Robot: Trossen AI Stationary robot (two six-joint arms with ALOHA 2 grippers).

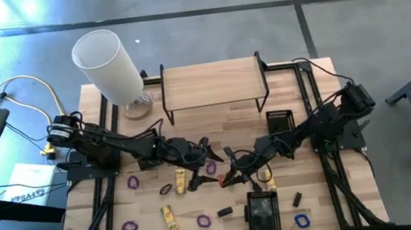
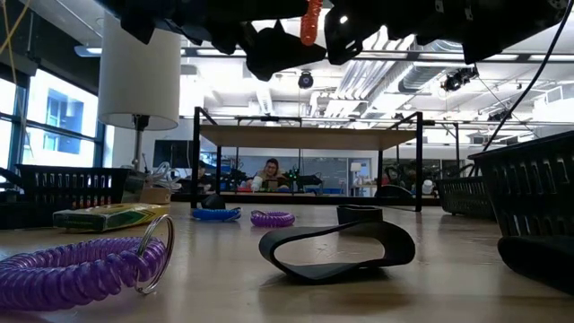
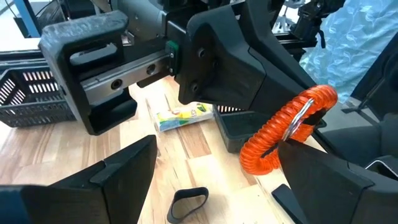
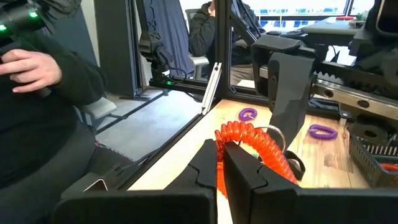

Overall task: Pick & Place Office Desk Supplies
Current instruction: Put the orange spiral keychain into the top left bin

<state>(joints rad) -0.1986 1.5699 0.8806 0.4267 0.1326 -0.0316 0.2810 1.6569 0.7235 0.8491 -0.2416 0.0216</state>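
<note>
An orange coil loop with a metal key ring is held in the air over the table's middle, between my two grippers. My right gripper reaches in from the table's right and is shut on it. My left gripper faces it from the left and is open wide. The coil sits just inside one left finger. Purple coil loops, a blue loop, a black band, yellow pieces and black blocks lie flat on the table. My right gripper pinches the orange coil's near arc between its two fingers, coming roughly level from the table's right. The coil is lifted clear; its far arc and metal ring stick out past the fingertips. My left gripper: I cannot tell whether its finger touches the coil.
A black mesh tray lies near the front edge under the right arm, and another sits farther back. A wooden shelf and a white cylinder stand at the far side. A person sits beyond the table.
</note>
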